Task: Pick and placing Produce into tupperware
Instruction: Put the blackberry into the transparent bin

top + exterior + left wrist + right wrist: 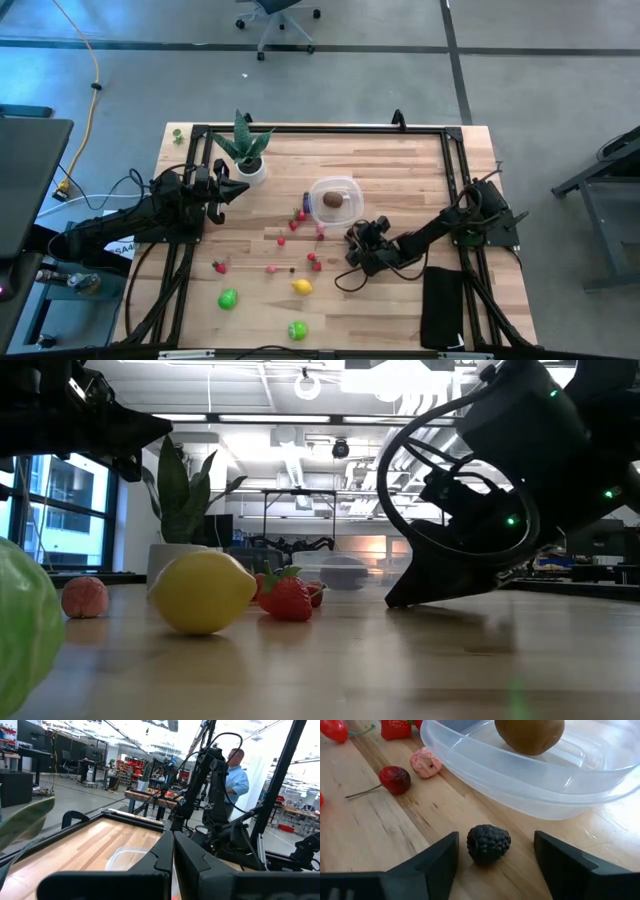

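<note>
I read no brand, label or writing on any item. My right gripper sits low on the table just beside the tupperware, fingers spread wide with a dark berry lying between them, untouched. The tupperware holds one brown kiwi. A dark cherry and a pink piece lie near its wall. A lemon and two green fruits lie well apart. My left gripper waits beside the potted plant, fingers pressed together, empty.
</note>
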